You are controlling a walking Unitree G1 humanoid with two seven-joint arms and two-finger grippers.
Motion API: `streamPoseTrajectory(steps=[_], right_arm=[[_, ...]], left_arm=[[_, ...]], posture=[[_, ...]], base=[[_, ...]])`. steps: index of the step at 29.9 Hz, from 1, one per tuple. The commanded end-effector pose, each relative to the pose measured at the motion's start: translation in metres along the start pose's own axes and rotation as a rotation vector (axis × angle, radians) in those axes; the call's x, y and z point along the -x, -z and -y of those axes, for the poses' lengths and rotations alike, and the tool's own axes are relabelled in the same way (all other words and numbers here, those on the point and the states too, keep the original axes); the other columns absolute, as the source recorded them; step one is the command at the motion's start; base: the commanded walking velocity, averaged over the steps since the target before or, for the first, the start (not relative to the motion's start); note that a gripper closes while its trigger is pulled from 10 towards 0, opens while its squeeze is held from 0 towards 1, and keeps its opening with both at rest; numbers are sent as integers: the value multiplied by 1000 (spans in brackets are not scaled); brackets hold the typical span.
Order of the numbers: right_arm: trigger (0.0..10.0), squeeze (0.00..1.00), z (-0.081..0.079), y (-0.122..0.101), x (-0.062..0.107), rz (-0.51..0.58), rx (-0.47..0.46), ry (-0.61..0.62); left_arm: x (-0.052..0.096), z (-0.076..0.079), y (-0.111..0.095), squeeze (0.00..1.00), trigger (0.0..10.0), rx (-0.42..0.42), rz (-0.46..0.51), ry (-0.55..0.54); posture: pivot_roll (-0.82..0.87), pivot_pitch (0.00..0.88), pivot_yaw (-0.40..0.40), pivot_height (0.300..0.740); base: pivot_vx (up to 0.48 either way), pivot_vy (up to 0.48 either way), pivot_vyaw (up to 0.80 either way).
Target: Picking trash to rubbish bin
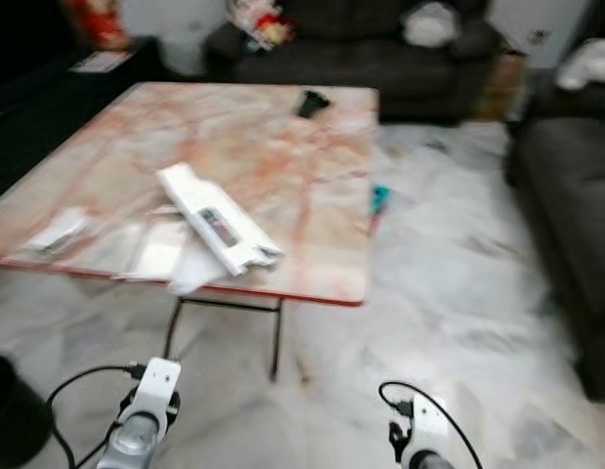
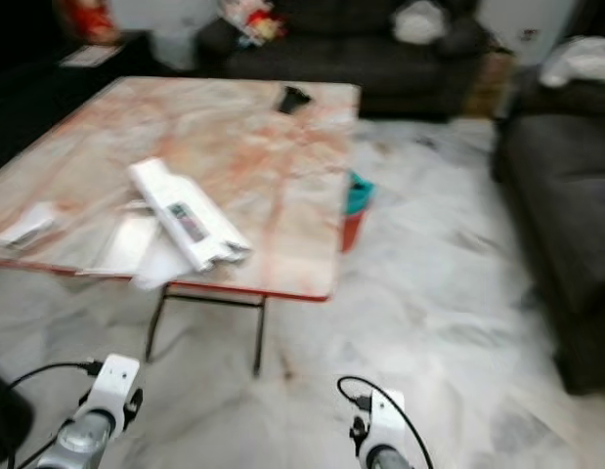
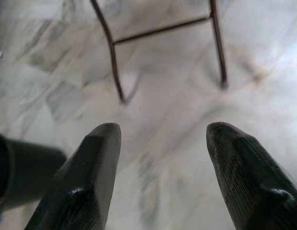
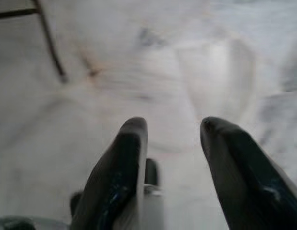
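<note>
The views are blurred, and the dark round bin [image 1: 11, 410] is cut off at the floor's left edge. Both arms hang low over the pale marble floor [image 1: 458, 293]: the left claw [image 3: 160, 158] is spread wide and empty, the right claw [image 4: 172, 143] parted and empty. A long white crumpled carton [image 1: 219, 220] lies near the front edge of the pink marble-patterned table [image 1: 282, 137], on flat white wrappers [image 1: 165, 256].

Long white box [image 1: 219, 219] lying flat on table, crumpled white wrapper [image 1: 56, 233] apart, black bin [image 1: 11, 410] on floor
</note>
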State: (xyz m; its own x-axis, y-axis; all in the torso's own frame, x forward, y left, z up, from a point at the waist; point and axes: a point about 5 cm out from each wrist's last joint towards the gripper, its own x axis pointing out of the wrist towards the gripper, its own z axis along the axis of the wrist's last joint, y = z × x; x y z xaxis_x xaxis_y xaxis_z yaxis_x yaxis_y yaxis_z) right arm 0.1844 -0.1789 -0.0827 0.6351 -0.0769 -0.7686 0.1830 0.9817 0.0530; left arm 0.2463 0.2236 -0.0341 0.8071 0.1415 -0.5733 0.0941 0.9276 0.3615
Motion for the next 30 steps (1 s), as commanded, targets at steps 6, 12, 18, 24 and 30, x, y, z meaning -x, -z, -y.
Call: streamPoseTrajectory(steps=[6,12,18,24,30], right_arm=[[10000,0,-15,-6,-2,21,-10,-34],[10000,0,-21,-21,-5,68,21,-59],[10000,0,-34,-81,-9,279,45,-126],[10000,0,-50,-137,-3,494,69,-187],[10000,0,-59,-169,6,640,81,-196]], left_arm=[[4,-12,14,0,10000,-9,-44,-36],[0,-12,-2,0,10000,-25,19,-54],[-6,-12,-44,0,10000,-149,228,-89],[-7,-14,-96,0,10000,-102,444,-115],[0,-3,-137,0,10000,-67,628,-95]], posture=[[176,0,42,740],[184,0,37,740],[182,0,38,740],[182,0,34,740],[183,0,32,740]], base=[[0,0,0],[0,0,0],[0,0,0],[0,0,0],[0,0,0]])
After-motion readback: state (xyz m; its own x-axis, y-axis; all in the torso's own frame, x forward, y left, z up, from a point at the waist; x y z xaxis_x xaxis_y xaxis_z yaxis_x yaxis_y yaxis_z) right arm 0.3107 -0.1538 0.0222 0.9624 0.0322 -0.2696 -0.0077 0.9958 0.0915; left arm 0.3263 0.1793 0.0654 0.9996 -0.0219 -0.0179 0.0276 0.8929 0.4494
